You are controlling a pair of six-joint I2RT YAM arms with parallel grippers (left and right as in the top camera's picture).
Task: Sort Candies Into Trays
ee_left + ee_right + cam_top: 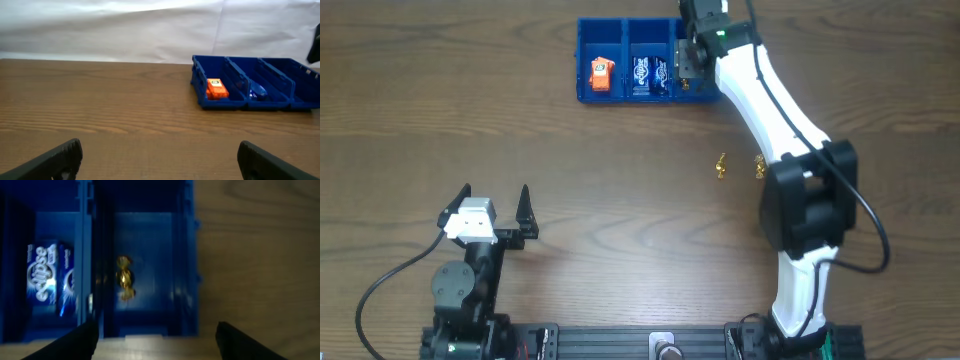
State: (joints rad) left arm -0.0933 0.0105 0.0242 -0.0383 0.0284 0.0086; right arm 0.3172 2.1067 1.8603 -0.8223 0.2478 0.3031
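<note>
Wooden table [520, 120], gold candy [125, 278] beneath right pincer [157, 332]

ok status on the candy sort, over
Left gripper open, near its base. Right gripper open over blue tray, right compartment, gold candy lying inside. Two gold candies on table, unobstructed.

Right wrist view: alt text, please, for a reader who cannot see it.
A gold-wrapped candy lies in the end compartment of a blue tray, below the open right gripper. The next compartment holds blue packs; wooden table lies beyond the tray's outer wall.
</note>
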